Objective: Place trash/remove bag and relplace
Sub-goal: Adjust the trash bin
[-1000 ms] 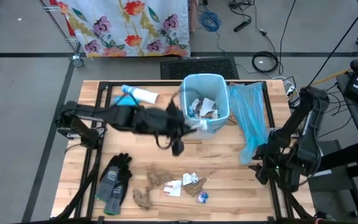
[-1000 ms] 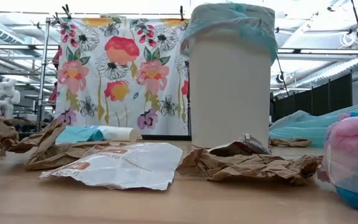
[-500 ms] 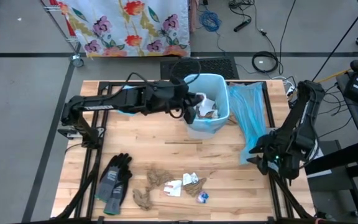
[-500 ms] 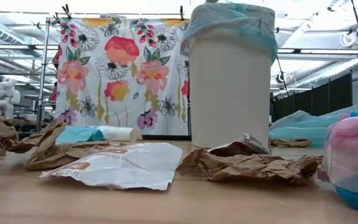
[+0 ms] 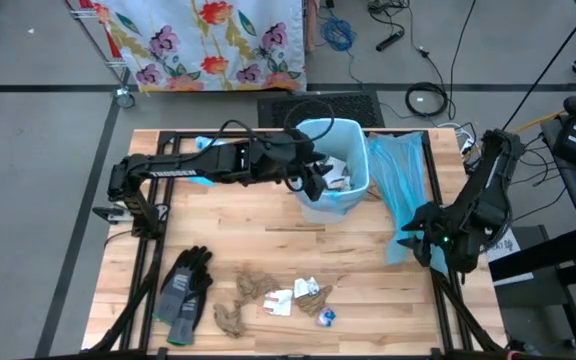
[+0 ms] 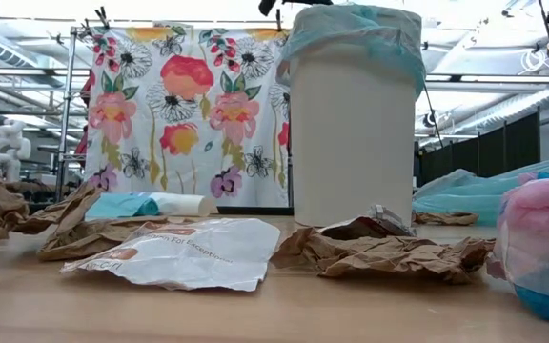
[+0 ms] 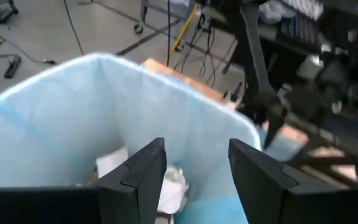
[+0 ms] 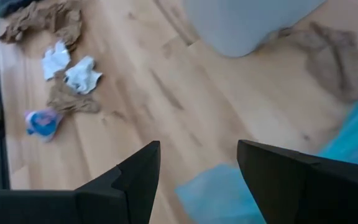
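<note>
A white bin (image 5: 340, 180), lined with a light blue bag (image 7: 73, 112), stands at the table's far middle. It holds paper trash, including a white scrap (image 7: 171, 184). My left gripper (image 5: 315, 178) hangs open over the bin's near-left rim, and its fingers (image 7: 143, 174) hold nothing. More trash (image 5: 280, 296) lies on the table toward the near edge: brown wads, white scraps and a blue-bit wrapper (image 8: 41, 122). My right gripper (image 5: 415, 238) stands open at the table's right, above the wood and a loose blue bag (image 5: 400, 190).
A pair of dark grey gloves (image 5: 184, 288) lies at the near left. The loose blue bag (image 8: 213, 194) sprawls to the right of the bin. A brown paper piece (image 8: 331, 59) lies beside the bin's base. A floral cloth (image 6: 184, 114) hangs beyond the far edge.
My left gripper has stayed high above the table and swung from just in front of the bin toward the far edge, ending over the bin's near-left rim. My right arm has shifted slightly toward the table's far edge.
</note>
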{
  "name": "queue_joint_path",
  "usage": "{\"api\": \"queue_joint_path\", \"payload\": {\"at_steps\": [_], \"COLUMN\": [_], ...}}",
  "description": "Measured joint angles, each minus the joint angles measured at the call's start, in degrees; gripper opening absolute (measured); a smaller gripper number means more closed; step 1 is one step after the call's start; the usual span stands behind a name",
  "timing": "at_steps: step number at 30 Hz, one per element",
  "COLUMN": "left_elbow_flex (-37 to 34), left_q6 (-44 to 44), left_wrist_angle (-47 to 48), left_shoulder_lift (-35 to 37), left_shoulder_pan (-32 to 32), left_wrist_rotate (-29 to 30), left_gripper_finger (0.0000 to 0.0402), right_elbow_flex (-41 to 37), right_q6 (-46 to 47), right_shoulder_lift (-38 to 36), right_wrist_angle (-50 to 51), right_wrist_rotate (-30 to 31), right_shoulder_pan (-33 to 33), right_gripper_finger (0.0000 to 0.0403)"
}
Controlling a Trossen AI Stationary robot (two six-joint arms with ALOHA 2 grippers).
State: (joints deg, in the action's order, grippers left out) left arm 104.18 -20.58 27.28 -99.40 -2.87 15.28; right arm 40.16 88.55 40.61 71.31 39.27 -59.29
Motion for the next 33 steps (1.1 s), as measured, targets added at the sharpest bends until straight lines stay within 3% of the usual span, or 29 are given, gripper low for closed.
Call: {"api": "queue_joint_path", "payload": {"at_steps": [4,12,19,29,33], "left_elbow_flex": [0.00,-1.03,-13.70,-39.52,-45.65], "left_q6": [-2.60,-4.36,-12.16,-23.07,-24.97], "left_wrist_angle": [6.90,16.21,16.78,-4.15,-11.72], "left_shoulder_lift": [1.16,5.95,12.69,21.41,21.96], "left_shoulder_pan": [0.00,4.35,10.43,19.50,21.73], "left_wrist_rotate": [1.14,13.93,19.56,21.80,21.68], "left_gripper_finger": [0.0178,0.0178,0.0178,0.0178,0.0178], "right_elbow_flex": [0.00,0.00,0.02,0.02,0.02], "right_q6": [-3.02,-8.45,-11.98,-16.85,-18.91], "right_shoulder_lift": [-3.22,-8.50,-10.83,-11.22,-10.92], "right_wrist_angle": [1.52,1.40,-0.38,-4.87,-13.09], "right_wrist_rotate": [0.03,1.33,1.29,1.14,1.75], "right_shoulder_pan": [4.31,12.74,18.94,31.20,37.83], "right_gripper_finger": [0.0205,0.0205,0.0205,0.0205,0.0205]}}
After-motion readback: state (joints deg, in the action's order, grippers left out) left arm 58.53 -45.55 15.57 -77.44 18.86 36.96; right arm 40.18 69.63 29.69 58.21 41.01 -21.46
